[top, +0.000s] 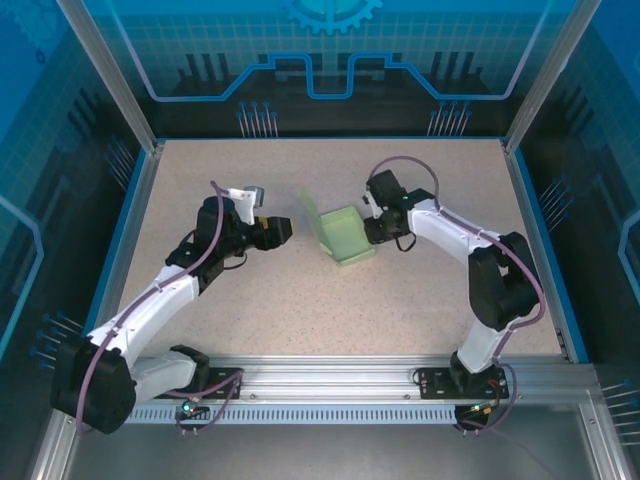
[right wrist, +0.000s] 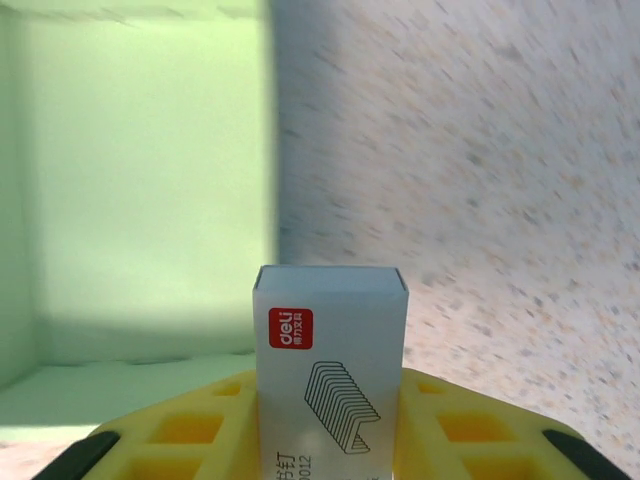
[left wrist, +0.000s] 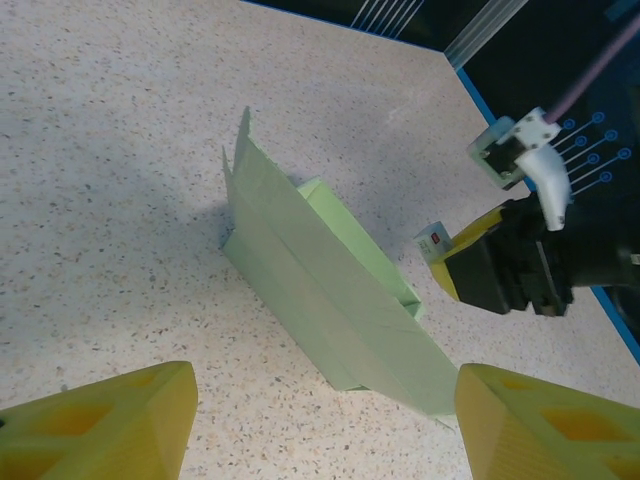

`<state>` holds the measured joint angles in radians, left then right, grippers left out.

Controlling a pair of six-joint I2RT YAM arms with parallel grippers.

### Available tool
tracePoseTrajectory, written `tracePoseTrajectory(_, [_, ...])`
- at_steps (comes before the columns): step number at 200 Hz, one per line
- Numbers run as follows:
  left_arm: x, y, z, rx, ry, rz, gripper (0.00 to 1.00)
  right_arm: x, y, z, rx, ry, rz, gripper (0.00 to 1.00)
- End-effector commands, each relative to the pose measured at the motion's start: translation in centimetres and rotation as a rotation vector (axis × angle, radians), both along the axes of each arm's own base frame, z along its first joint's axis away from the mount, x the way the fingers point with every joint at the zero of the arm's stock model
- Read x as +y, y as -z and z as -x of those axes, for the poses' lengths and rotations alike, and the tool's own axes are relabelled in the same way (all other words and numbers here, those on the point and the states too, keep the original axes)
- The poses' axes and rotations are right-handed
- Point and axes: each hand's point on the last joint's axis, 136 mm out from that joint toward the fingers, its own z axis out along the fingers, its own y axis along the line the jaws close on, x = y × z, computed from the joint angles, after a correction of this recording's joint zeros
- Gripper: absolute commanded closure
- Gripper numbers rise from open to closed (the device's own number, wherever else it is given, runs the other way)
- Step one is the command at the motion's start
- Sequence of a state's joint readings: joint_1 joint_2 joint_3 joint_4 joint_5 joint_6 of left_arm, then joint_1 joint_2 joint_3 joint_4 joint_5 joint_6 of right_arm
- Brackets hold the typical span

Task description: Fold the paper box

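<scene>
Mint-green box (top: 342, 238), half folded with one flap (top: 308, 210) upright, stood mid-surface (top: 300, 320). Just beside its open side, the right pincer (left wrist: 445, 262) was closed on a small white staple carton (right wrist: 330, 340), seemingly about to load it; next, the carton must enter cleanly. Opposite, the left pincer (top: 284, 232) gaped empty. The raised flap could obstruct.
</scene>
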<state>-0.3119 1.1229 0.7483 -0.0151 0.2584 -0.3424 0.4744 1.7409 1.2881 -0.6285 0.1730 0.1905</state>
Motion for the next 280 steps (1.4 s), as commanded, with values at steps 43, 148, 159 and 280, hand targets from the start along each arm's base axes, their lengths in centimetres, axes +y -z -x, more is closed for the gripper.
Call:
tracePoseTrajectory(43, [1.6,0.1,0.2,-0.005,-0.072,-0.021,0.30,6.2,1.1,-1.3,0.034,-0.111,-0.051,0.65])
tracePoseTrajectory(148, [1.4,0.3,0.2,0.001,-0.062,-0.010,0.29,5.9,-0.6,-1.8,0.028,-0.096,-0.146,0.46])
tracePoseTrajectory(159, [1.4,0.2,0.2,0.001,-0.061,-0.010,0.30,4.8,-1.3,-1.2,0.016,-0.074,-0.184,0.46])
tracePoseTrajectory(280, [2.1,1.9,0.1,0.049,-0.106,-0.033,0.29,2.4,3.9,0.8,0.173,0.021,-0.398,0.42])
